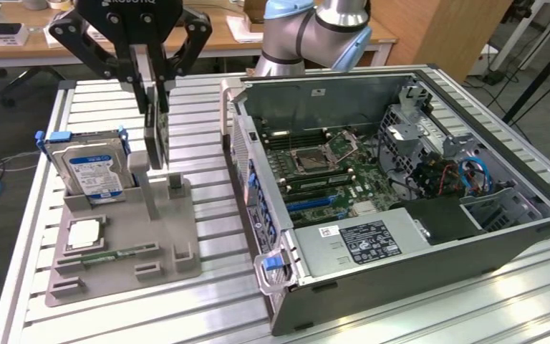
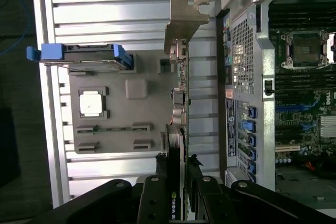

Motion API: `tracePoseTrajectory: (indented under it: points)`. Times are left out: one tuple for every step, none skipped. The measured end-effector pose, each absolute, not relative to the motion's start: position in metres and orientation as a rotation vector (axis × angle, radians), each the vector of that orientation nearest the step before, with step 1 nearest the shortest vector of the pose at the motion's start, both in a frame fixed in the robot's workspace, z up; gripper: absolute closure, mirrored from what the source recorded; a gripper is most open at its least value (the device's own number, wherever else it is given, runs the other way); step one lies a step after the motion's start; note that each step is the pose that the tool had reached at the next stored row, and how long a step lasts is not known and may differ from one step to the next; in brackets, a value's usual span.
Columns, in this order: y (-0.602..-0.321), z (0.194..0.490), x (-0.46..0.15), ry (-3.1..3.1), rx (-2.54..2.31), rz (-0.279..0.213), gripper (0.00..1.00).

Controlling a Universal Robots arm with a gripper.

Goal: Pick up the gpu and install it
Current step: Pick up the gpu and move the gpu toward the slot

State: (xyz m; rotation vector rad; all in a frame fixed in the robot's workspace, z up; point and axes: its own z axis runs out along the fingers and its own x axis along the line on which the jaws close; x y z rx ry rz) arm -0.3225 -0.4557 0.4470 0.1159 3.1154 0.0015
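Black two-finger gripper (image 2: 178,167) clamped on the gpu (image 2: 179,103), a thin green card with silver bracket, upright over grey plastic fixture tray (image 2: 121,140) beside open computer case (image 2: 247,51).

**Slatted bench carries a tray and a computer**

The silver slatted bench (image 1: 208,301) bears two things. A grey holder tray (image 1: 165,236) lies toward the exterior view's left. An open computer case (image 1: 418,287) lies beside it, not touching.

Hard drive (image 1: 89,168) and case wall (image 1: 243,147) are standing clear of the gpu (image 1: 157,140); room is lying open over the motherboard (image 1: 346,183).
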Motion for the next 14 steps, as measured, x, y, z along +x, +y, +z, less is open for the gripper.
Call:
tracePoseTrajectory:
  points:
    - [-0.4556,0.4474,-0.3225,3.115,0.116,0.001,0.74]
    - [-0.4557,0.4478,-0.3225,3.115,0.116,0.001,0.74]
    - [-0.4557,0.4482,-0.3225,3.115,0.116,0.000,0.74]
    - [-0.4556,0.4487,-0.3225,3.115,0.116,0.000,0.74]
    - [-0.4557,0.4490,-0.3225,3.115,0.116,0.000,0.74]
    - [-0.4557,0.4494,-0.3225,3.115,0.116,-0.001,0.74]
    - [-0.4557,0.4498,-0.3225,3.115,0.116,-0.001,0.74]
    - [-0.4556,0.4502,-0.3225,3.115,0.116,-0.001,0.74]
    - [-0.4557,0.4506,-0.3225,3.115,0.116,-0.002,0.74]
    - [-0.4557,0.4510,-0.3225,3.115,0.116,-0.002,0.74]
    - [-0.4557,0.4514,-0.3225,3.115,0.116,-0.003,0.74]
    - [-0.4557,0.4517,-0.3225,3.115,0.116,-0.003,0.74]
    - [-0.4557,0.4521,-0.3225,3.115,0.116,-0.003,0.74]
    - [-0.4557,0.4524,-0.3226,3.115,0.116,-0.004,0.74]
